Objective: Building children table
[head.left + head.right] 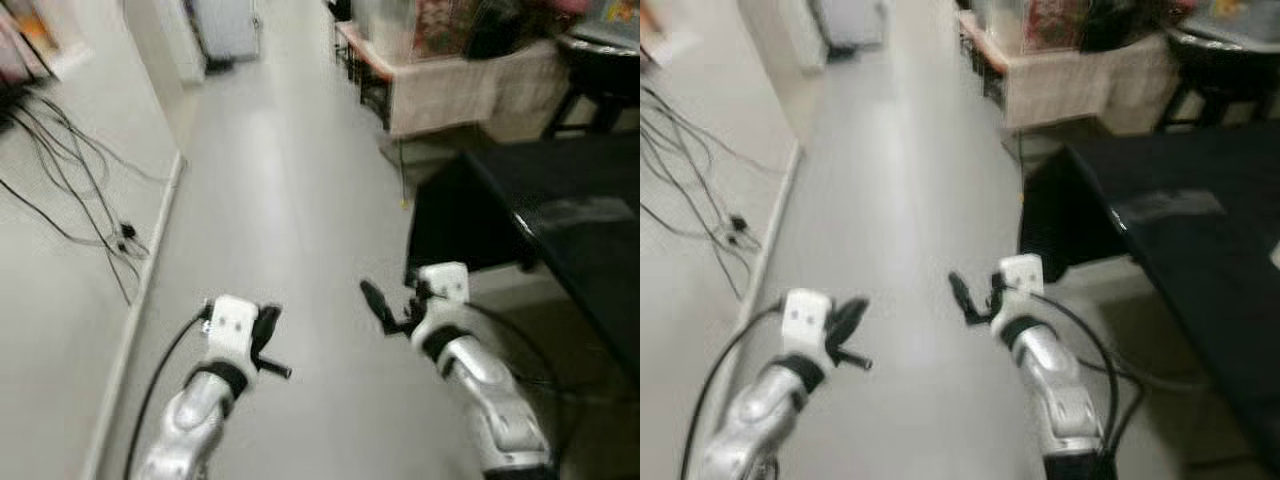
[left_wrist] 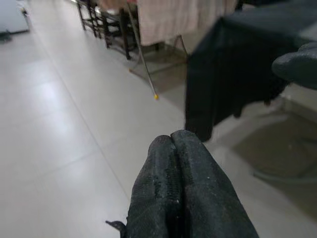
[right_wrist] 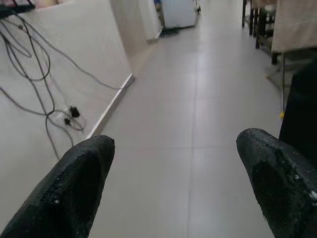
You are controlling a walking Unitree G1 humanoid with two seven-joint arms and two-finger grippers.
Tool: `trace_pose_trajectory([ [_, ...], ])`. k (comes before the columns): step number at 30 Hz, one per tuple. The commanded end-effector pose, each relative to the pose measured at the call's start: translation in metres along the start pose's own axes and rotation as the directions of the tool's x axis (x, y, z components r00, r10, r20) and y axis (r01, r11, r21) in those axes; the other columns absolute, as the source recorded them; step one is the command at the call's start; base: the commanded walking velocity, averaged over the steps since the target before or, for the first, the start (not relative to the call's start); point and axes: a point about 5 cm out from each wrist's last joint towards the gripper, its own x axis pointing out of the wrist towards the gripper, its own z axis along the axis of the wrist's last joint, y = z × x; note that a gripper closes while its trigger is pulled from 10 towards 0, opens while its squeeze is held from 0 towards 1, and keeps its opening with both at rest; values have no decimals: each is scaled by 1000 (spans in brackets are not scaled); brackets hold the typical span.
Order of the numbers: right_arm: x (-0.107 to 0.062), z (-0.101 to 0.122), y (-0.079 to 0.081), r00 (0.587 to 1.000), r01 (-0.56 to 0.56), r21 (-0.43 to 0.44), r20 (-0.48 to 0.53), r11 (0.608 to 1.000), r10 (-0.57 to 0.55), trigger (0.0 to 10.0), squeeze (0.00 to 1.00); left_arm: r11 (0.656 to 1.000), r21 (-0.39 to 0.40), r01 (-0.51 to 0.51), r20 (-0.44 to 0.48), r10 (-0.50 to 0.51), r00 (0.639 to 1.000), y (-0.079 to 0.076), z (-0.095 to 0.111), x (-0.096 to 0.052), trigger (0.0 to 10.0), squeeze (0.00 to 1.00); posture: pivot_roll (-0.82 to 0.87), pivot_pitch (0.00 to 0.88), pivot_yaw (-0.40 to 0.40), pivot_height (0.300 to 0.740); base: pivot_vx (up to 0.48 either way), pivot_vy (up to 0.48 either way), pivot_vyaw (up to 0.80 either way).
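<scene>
And we're in a corridor, head views soft with blur, so my read is the robot is on the walk. Both arms ride out front at waist level, likely carried clear of the body for travel. The left tool [image 1: 268,345] has its two black fingers [image 2: 181,188] pressed flat together, gripping nothing. The right tool [image 1: 385,305] is spread wide, pads [image 3: 79,183] well apart with bare grey floor [image 1: 290,180] between them, nothing held either.

On the robot's right stands a table [image 1: 570,220] under a dark cloth, its near corner just beside the right arm. Further up that side, a second table [image 1: 470,85] with a pale drape, cluttered on top, though too blurred to name. Along the left wall, loose black cables [image 1: 75,190] trail down to the skirting.

As for the children's table or its parts, I can't pick them out anywhere here. Judging by that, building hasn't begun; this looks like an approach leg, empty-handed and ready
</scene>
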Motion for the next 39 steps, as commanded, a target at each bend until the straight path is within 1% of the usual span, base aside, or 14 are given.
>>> trace_pose_trajectory([
  [1,3,-1,9,1000,-31,11,0,999,31,10000,0,1000,12,-22,-21,22,1000,7,-4,-4,10000,0,-13,120,36,740,379,0,0],
  [5,3,-1,9,999,-32,6,-3,999,32,10000,0,1000,12,-22,-21,22,1000,7,-4,-4,10000,0,-13,121,35,740,380,0,0],
  [15,4,2,11,999,-49,-19,16,999,49,10000,0,1000,19,-16,-16,16,1000,7,-3,-3,10000,0,-13,119,35,740,377,0,-793],
  [19,6,9,9,999,-27,-43,43,999,29,10000,0,1000,26,-17,-8,17,1000,9,-1,-2,10000,0,-9,112,35,740,373,0,-800],
  [24,12,19,11,997,-24,-78,75,997,30,10000,0,999,21,-24,5,24,1000,13,3,0,10000,0,-4,102,37,740,374,0,-800],
  [26,15,27,14,995,-30,-101,96,994,40,10000,0,999,25,-24,25,23,999,15,9,3,10000,0,-2,96,44,740,369,0,-800],
  [27,15,27,14,995,-30,-101,96,994,40,10000,0,999,25,-24,25,23,999,15,9,3,10000,0,-2,96,44,740,368,0,-800],
  [31,18,36,15,991,-26,-128,123,991,42,10000,0,999,40,0,63,-3,998,16,22,10,10000,0,7,87,49,740,367,0,-800],
  [39,20,42,16,988,-22,-154,147,988,45,10000,0,999,43,19,90,-22,996,15,31,13,10000,0,13,76,51,740,364,0,-800],
])
